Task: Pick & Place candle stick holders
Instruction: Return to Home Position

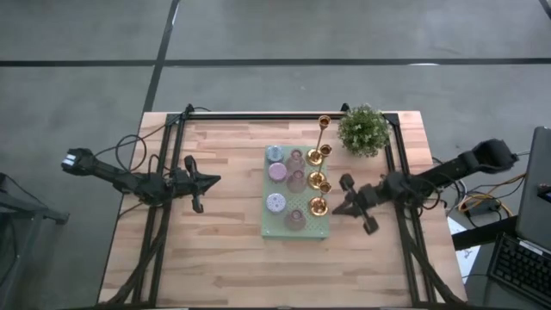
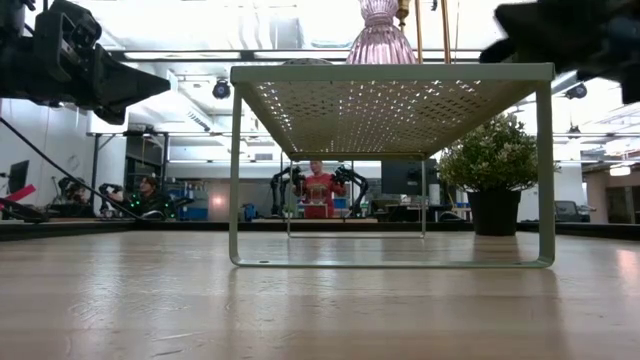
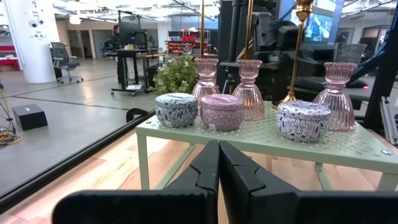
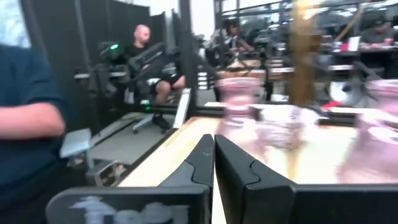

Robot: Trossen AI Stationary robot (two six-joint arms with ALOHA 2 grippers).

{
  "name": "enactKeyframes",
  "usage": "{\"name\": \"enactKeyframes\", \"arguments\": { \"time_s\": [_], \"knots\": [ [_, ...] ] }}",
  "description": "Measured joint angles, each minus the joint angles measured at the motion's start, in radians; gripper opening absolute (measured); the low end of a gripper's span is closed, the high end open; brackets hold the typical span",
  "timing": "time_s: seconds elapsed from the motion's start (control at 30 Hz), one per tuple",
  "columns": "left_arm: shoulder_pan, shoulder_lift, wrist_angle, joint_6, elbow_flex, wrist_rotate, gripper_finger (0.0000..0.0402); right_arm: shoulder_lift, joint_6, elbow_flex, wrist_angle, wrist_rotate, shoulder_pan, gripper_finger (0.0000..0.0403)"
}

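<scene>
Left side first: my left fingers (image 1: 207,181) are clenched on nothing, over the desk (image 1: 224,258) at nine o'clock of the green shelf (image 1: 314,229). Centre: the candle stick holders (image 1: 318,180) stand on top of that shelf (gold ones along its three o'clock edge). My right fingers (image 1: 349,202), pinched shut and empty, hang at three o'clock. Placing looks finished; next, I reckon, only my right arm retreats home, steering clear of the shelf.
</scene>
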Motion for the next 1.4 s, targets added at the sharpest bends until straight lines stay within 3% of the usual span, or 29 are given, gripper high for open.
{"name": "enactKeyframes", "arguments": {
  "time_s": [0.13,0.37,0.6,1.1,1.4],
  "knots": [
    [0.000,0.000,0.000,0.000,0.000,0.000,0.0014,-0.046,-0.014,-0.040,-0.003,-0.065,-0.098,0.0009],
    [0.000,0.000,0.000,0.000,0.000,0.000,0.0014,-0.192,-0.016,-0.144,-0.018,-0.049,-0.185,0.0009],
    [0.000,0.000,-0.001,0.000,0.000,0.000,0.0014,-0.458,-0.029,-0.143,-0.323,0.062,-0.259,0.0009],
    [0.000,0.000,-0.009,0.000,0.000,0.000,0.0014,-0.952,-0.057,-0.143,-0.794,0.030,-0.277,0.0008],
    [0.000,0.002,-0.018,0.000,0.000,0.000,0.0013,-0.962,-0.060,-0.136,-0.814,0.031,-0.277,0.0008]
  ]
}}
